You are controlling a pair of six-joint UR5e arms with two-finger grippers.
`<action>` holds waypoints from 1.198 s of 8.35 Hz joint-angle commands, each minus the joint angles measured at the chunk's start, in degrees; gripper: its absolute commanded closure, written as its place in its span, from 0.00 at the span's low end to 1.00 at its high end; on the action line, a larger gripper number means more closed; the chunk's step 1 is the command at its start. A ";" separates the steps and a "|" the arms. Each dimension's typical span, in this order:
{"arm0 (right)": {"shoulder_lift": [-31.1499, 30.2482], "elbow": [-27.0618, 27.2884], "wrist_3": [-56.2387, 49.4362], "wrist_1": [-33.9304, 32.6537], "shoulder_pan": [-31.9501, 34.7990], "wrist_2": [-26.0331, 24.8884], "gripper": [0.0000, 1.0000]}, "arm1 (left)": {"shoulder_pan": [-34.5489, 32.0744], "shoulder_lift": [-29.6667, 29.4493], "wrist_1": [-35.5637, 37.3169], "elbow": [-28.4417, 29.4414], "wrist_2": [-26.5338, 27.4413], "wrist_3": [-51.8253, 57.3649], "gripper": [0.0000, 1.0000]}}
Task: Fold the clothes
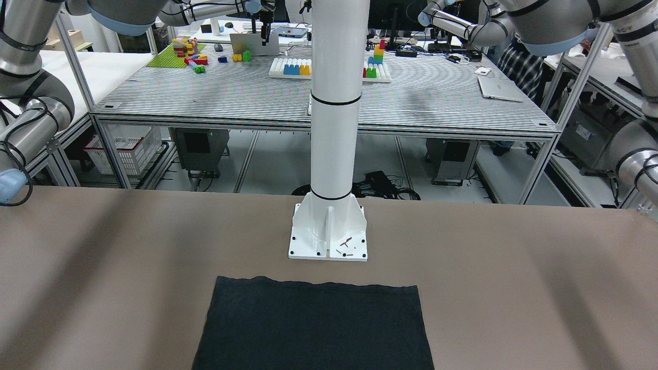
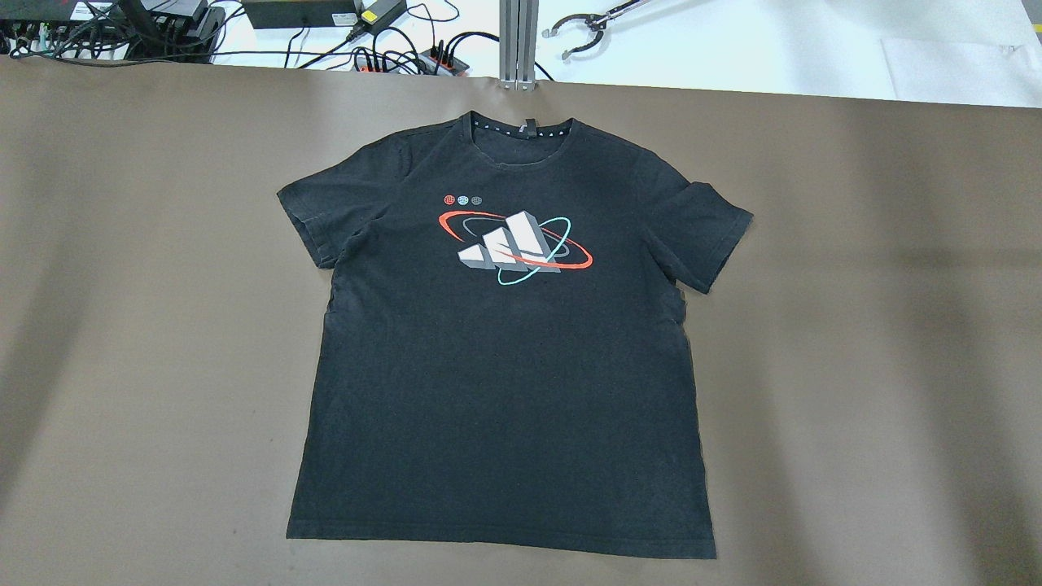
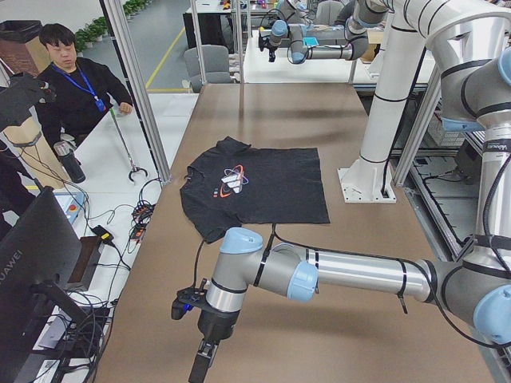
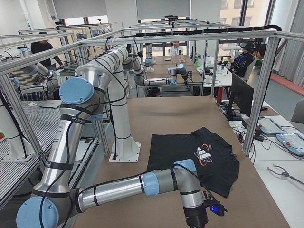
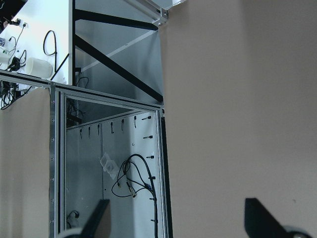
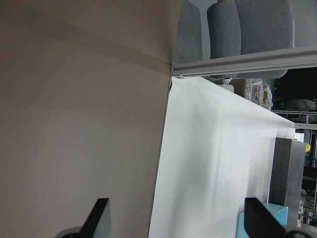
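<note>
Brown table (image 2: 855,366) with flat black T-shirt (image 2: 505,391), white pillar base (image 1: 329,236)

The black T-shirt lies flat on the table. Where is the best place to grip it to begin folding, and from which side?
The black T-shirt lies flat, face up, so only its edges give fabric to pinch. Likely best is one side edge: the sleeve on the robot's left and the hem corner on that side, coming in low from outside the shirt.

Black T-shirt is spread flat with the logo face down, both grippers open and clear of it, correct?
Not quite: the T-shirt lies with its logo face up, as the overhead view shows. The rest holds: it is spread flat, and the left gripper and right gripper are open, clear of it.
</note>
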 commanded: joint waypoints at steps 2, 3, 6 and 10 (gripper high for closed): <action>0.00 -0.08 0.00 -0.05 0.00 0.00 0.05 | 0.00 0.54 -0.09 -0.80 -0.15 0.24 0.05; 0.00 -0.08 0.00 0.04 -0.09 0.00 0.05 | 0.00 0.54 -0.09 -0.71 -0.15 0.24 0.05; 0.00 -0.08 0.00 0.04 0.00 0.00 0.05 | 0.00 0.63 -0.09 -0.71 -0.24 0.16 0.05; 0.09 0.61 0.00 -0.05 -0.26 0.17 0.05 | 0.09 0.36 -0.17 -1.93 -0.68 0.16 0.05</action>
